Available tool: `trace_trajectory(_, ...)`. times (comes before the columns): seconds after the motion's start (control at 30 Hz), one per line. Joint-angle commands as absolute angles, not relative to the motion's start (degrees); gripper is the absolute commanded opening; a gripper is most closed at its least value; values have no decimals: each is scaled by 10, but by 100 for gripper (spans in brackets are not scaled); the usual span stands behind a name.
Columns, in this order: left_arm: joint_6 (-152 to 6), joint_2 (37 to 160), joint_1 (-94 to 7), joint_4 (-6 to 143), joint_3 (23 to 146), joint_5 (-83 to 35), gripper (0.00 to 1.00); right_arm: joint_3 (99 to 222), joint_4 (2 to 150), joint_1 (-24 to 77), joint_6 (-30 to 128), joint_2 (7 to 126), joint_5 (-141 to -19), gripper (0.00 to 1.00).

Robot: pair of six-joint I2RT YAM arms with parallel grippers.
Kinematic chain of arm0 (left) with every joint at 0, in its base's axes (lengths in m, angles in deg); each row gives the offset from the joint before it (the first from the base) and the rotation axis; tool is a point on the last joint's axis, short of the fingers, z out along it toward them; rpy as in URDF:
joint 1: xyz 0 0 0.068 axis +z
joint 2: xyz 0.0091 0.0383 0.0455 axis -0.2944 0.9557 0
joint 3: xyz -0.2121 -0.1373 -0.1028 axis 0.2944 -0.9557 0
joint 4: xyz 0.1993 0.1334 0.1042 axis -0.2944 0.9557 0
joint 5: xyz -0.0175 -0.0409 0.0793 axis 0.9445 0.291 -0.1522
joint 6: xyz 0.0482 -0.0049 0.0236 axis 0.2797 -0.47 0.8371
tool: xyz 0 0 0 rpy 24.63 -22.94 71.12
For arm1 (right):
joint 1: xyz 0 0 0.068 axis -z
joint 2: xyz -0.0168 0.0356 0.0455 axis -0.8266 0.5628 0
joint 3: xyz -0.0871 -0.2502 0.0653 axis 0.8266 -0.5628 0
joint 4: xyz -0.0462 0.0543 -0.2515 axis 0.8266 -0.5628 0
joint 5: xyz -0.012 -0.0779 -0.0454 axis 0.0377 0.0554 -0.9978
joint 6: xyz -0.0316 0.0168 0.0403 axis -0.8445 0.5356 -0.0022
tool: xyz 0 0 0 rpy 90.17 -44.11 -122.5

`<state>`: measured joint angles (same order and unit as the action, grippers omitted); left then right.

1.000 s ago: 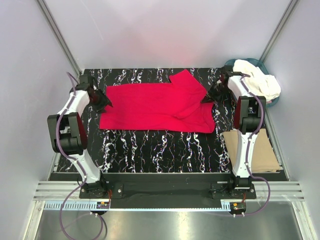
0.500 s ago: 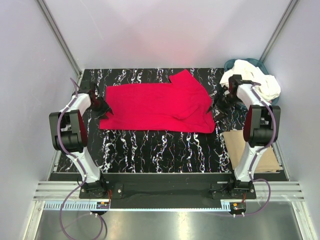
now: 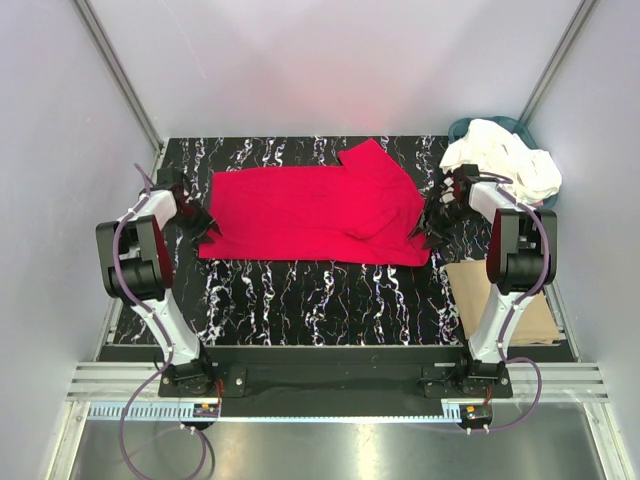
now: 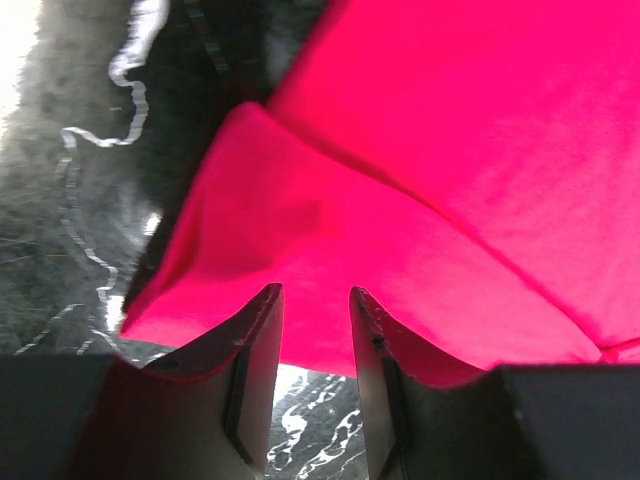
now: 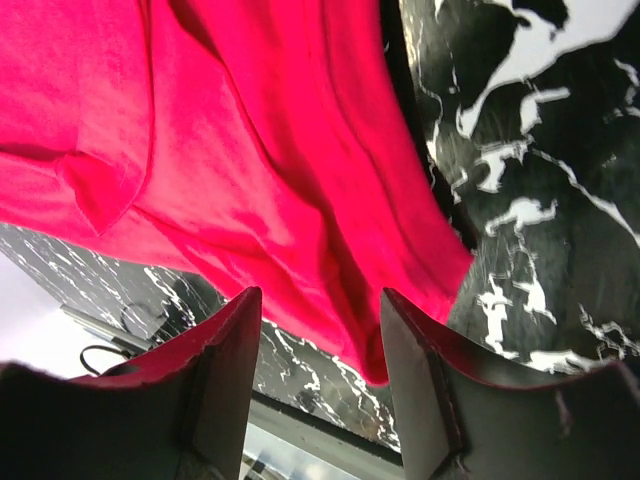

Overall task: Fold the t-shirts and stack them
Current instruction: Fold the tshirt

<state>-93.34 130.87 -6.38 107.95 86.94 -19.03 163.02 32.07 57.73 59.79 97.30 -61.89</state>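
Left gripper (image 4: 315, 292) jaws narrowly parted, empty, at left edge of red t-shirt (image 3: 300, 215). Right gripper (image 5: 320, 297) jaws wider, empty, over its near-right corner. Shirt lies spread on black marbled table (image 3: 330, 295).

— Where does the overhead look from?
— I have it high above and behind the arm bases (image 3: 190, 378), facing down on the whole surface (image 3: 320, 295) from far off.
— And the wrist views?
— Each sits just behind its own fingers, very near the cloth. The left pincer (image 4: 315, 292) camera faces the left corner of the red shirt (image 4: 420, 200); the right pincer (image 5: 320, 300) camera faces its right corner. All three share that shirt and the surface.
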Motion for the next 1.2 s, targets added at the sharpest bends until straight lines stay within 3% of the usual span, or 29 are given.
trace_trajectory(0.0,-931,1312,-46,1067,851,-176,37,1632,349,573,581,982,-586,57)
trace_trajectory(0.37,-931,1307,-24,1072,821,-186,37,1568,357,573,589,969,-579,50)
trace_trajectory(0.47,-930,1306,-18,1075,812,-192,38,1563,359,573,594,970,-584,39)
trace_trajectory(0.5,-931,1306,-17,1078,810,-195,38,1562,357,573,595,973,-587,28)
trace_trajectory(0.6,-933,1302,-9,1088,799,-200,38,1555,344,573,603,970,-597,8)
trace_trajectory(0.73,-928,1281,5,1100,777,-217,38,1525,306,573,613,942,-639,0)
trace_trajectory(0.9,-914,1231,12,1111,749,-230,38,1490,279,573,617,898,-645,1)
trace_trajectory(0.93,-909,1221,12,1113,744,-230,38,1494,277,573,617,895,-638,4)
trace_trajectory(0.97,-905,1200,11,1113,742,-226,40,1501,275,573,617,892,-635,17)
trace_trajectory(1.07,-887,1168,9,1115,753,-215,47,1543,258,573,619,878,-635,35)
trace_trajectory(1.17,-875,1162,7,1116,789,-205,49,1601,242,573,617,885,-638,42)
